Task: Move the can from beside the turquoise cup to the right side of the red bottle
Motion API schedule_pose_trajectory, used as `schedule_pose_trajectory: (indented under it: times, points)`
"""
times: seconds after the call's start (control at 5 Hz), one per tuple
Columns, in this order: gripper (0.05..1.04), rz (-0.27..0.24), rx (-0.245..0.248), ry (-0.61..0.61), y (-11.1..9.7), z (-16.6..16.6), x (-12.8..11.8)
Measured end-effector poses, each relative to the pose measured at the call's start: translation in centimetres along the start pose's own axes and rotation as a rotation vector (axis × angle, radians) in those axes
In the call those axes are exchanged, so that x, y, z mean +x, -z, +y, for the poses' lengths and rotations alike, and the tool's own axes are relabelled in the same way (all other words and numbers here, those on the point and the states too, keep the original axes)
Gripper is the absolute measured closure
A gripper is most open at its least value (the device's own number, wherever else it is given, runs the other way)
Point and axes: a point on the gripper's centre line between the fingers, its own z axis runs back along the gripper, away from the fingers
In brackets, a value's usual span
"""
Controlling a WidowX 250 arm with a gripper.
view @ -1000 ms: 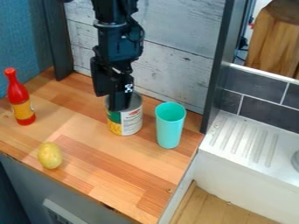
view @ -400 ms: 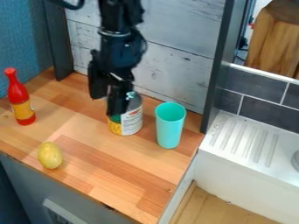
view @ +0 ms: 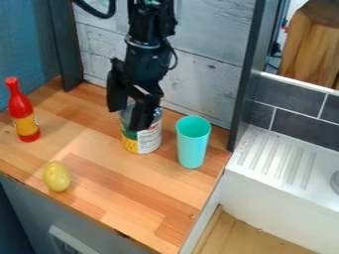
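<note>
The gripper (view: 128, 118) hangs open at the upper middle, with its two fingers apart in front of and above a tin can (view: 149, 139). One finger covers part of the can's front; whether it touches the can I cannot tell. The can stands upright, with a green, white and yellow label. Just right of it is an upright turquoise cup (view: 192, 146). At the far left stands a red bottle (view: 23, 111) with a yellow-orange label. A yellowish, potato-like object (view: 56, 176) lies near the counter's front left edge.
The wooden counter (view: 126, 198) ends at the right beside a white sink unit with a ribbed drainboard (view: 275, 158). Behind the can rises a whitewashed plank wall (view: 198, 74), framed by dark posts on both sides.
The arm has shifted to the right, and the gripper has turned and tilted a little over the can. The can, cup, bottle and yellowish object have stayed put.
</note>
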Motion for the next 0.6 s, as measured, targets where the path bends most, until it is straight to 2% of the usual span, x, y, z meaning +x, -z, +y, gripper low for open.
schedule_pose_trajectory:
  times: [0.2, 0.4, 0.6]
  points:
    - [0.082, 0.025, 0.018, -0.049, 0.24, 0.46, 0.39]
    - [0.082, 0.025, 0.043, -0.082, 0.80, 0.64, 0.83]
    - [0.082, 0.015, 0.095, -0.101, 0.72, 1.02, 1.11]
